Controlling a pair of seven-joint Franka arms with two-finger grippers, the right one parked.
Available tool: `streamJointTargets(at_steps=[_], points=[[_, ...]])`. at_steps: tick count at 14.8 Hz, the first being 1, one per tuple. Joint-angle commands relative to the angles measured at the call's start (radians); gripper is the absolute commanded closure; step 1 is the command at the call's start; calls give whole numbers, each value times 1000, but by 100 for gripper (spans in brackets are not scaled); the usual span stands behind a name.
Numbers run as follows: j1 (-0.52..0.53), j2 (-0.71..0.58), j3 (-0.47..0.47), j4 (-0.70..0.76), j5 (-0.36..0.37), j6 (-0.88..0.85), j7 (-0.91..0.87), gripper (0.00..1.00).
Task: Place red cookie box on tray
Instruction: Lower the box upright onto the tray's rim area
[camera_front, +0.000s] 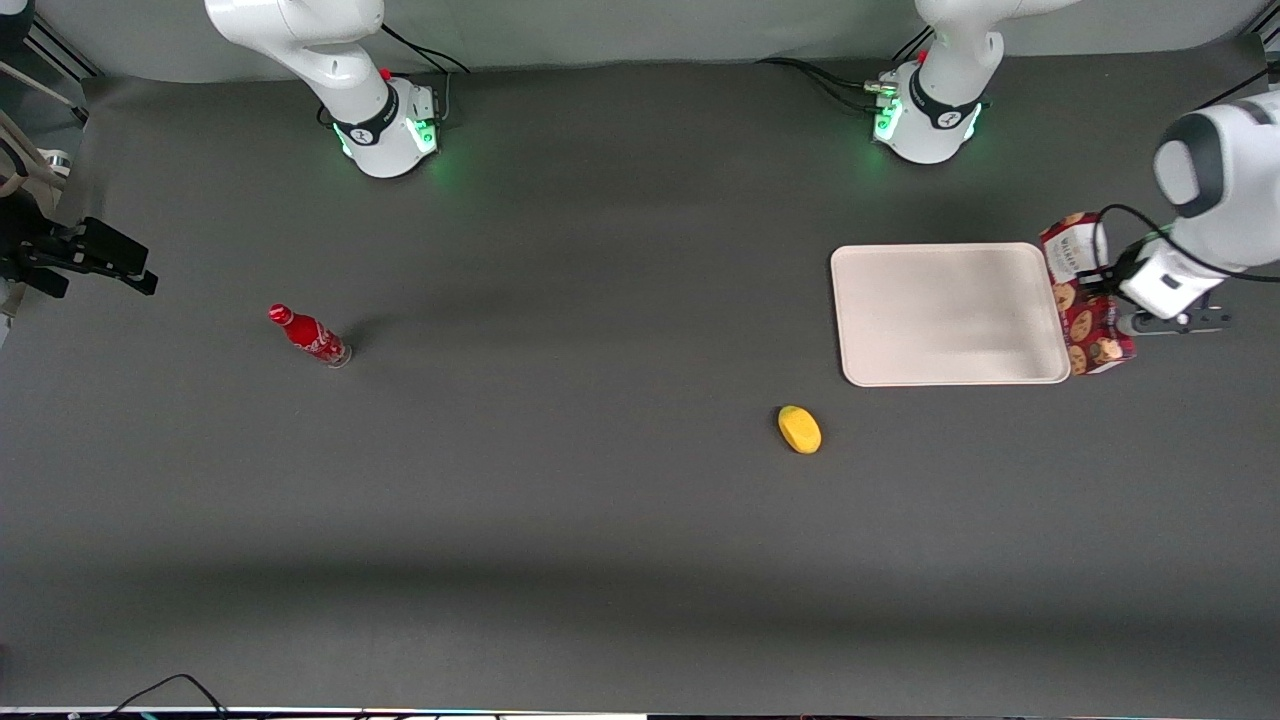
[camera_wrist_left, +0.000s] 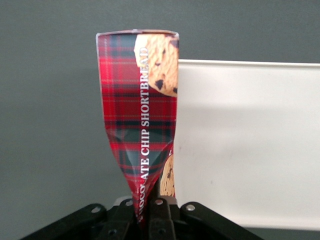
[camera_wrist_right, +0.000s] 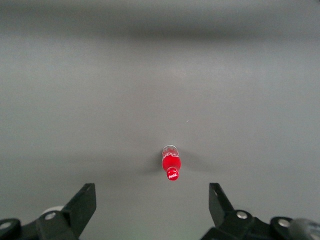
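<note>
The table (camera_front: 600, 520), covered in dark grey, carried everything, and the largest thing on it was the tray (camera_front: 950, 313), a flat beige rectangle with rounded corners lying toward the working arm's end. Its pale surface (camera_wrist_left: 250, 145) also showed in the left wrist view, just beside the carton. The red cookie box (camera_front: 1083, 318) was held in the air at the tray's short edge on the working arm's side, outside the rim and either touching it or just beside it; the front view did not settle which. It was a slim tartan-red carton (camera_wrist_left: 140, 110) printed with chocolate-chip cookies and white lettering. The gripper (camera_front: 1125, 318) sat at the box's outer face, away from the tray, and was clamped on the carton: in the left wrist view the fingers (camera_wrist_left: 161, 220) pinched the cardboard so tightly that the box creased and narrowed toward them (camera_wrist_left: 145, 210). Nearer the front camera than the tray lay a small yellow object (camera_front: 799, 429). Toward the parked arm's end stood a small red soda bottle (camera_front: 309, 335), upright (camera_wrist_right: 171, 163).
</note>
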Motion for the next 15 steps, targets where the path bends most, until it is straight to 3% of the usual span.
streamJointTargets(at_steps=[1, 4, 6, 8, 11, 12, 13, 15], points=[[-21, -21, 13, -132, -7, 180, -41, 100], [-24, 16, 13, -146, -5, 206, -39, 99], [-24, 48, 13, -149, -1, 226, -28, 93], [-24, 64, 13, -149, 7, 237, -21, 78], [-24, 79, 13, -147, 9, 260, -21, 68], [-24, 87, 13, -147, 9, 273, -18, 43], [-24, 88, 13, -144, 10, 275, -1, 4], [-24, 76, 12, -138, 9, 272, 13, 0]])
